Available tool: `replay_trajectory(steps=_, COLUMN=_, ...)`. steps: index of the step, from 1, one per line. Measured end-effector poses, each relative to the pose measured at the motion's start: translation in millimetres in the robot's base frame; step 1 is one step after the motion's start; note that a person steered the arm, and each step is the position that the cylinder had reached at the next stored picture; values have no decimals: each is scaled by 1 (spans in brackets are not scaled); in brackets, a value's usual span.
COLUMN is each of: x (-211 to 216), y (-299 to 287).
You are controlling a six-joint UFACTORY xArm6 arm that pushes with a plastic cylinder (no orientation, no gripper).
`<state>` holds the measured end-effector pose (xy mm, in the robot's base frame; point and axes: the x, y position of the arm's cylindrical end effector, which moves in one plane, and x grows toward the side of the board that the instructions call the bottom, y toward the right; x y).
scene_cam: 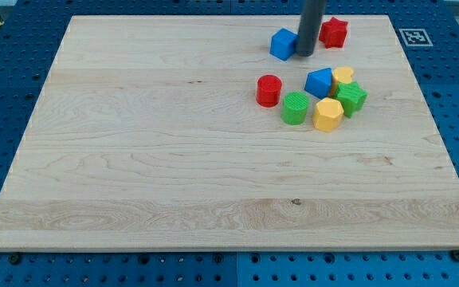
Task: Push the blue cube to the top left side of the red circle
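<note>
The blue cube (282, 44) sits near the view's top, right of centre. My tip (305, 54) rests against the cube's right side, between it and a red star block (334, 31). The red circle block (268, 90) stands below the cube, a short gap away and slightly to the view's left of it. The dark rod runs up out of the view's top edge.
A cluster lies right of the red circle: a green round block (296, 108), a blue block (319, 82), a yellow block (343, 76), a green star-like block (351, 97) and a yellow hexagon block (327, 115). The wooden board (134, 159) lies on a blue perforated table.
</note>
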<state>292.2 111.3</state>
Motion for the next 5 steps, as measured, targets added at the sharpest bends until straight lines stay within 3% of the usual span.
replay_trajectory(steps=2, x=-32, y=25)
replay_trajectory(steps=3, x=-36, y=10)
replay_trajectory(steps=4, x=-29, y=-27)
replay_trajectory(steps=5, x=9, y=-60)
